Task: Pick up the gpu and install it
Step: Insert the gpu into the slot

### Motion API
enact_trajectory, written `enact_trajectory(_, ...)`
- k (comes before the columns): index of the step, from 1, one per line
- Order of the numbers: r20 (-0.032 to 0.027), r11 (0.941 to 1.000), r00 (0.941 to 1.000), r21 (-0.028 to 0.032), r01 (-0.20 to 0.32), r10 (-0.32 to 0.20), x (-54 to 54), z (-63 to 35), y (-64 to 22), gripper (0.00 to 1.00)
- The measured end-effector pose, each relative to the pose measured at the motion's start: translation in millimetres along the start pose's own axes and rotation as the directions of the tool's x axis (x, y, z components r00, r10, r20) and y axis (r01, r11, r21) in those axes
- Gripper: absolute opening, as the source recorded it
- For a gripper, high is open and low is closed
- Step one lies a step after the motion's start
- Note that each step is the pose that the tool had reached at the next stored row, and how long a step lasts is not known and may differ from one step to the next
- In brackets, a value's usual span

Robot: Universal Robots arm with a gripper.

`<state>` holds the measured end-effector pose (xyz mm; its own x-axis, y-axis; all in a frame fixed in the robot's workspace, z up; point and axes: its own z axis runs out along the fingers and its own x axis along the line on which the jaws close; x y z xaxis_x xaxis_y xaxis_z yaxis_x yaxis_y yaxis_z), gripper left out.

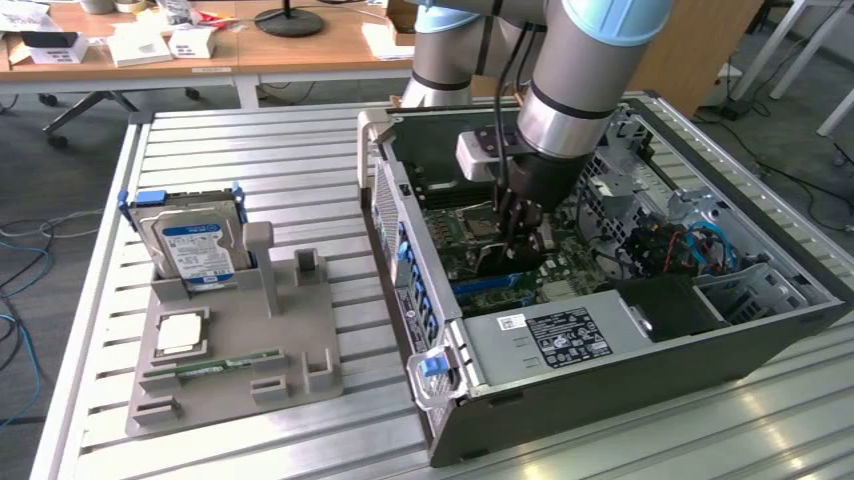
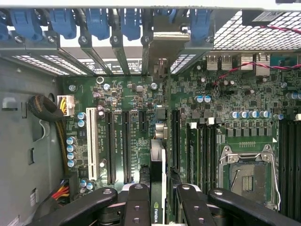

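gpu (image 2: 157, 162) over the motherboard (image 2: 117, 94), inside the case (image 1: 641, 385)

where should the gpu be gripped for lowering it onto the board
Take the gpu by its upper long edge, pinching its two flat faces, coming from above the motherboard. It stands on edge over the slots, thin side up, so that edge is probably the freest part. The gripper holds it this way.
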<state>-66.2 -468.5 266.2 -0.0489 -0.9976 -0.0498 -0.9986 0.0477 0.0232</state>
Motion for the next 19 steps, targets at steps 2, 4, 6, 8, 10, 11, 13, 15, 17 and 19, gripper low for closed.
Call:
enact_trajectory(2,-0.0001,1.0,1.0,-0.0001,0.0,0.0,-0.2,0.1,0.2,0.27)
enact_trajectory(4,0.0,1.0,1.0,0.0,0.0,0.0,-0.5,0.6,0.2,0.27)
enact_trajectory(6,-0.0003,1.0,1.0,-0.0001,0.0,0.0,-0.9,1.2,0.3,0.27)
enact_trajectory(8,-0.0004,1.0,1.0,0.0,0.0,0.0,-1.5,1.6,0.6,0.27)
enact_trajectory(10,-0.0005,1.0,1.0,0.0001,0.0,0.0,-2.1,1.8,1.0,0.27)
enact_trajectory(11,-0.0005,1.0,1.0,0.0,0.0,0.0,-2.6,1.9,1.2,0.27)
enact_trajectory(13,-0.0004,1.0,1.0,0.0,0.0,0.0,-3.4,2.1,1.9,0.27)
enact_trajectory(15,-0.0004,1.0,1.0,0.0,0.0,0.0,-3.7,2.3,2.3,0.27)
enact_trajectory(17,-0.0005,1.0,1.0,-0.0001,0.0,0.0,-3.7,2.2,2.4,0.27)
enact_trajectory(19,-0.0004,1.0,1.0,0.0,0.0,0.0,-3.8,2.3,2.4,0.27)
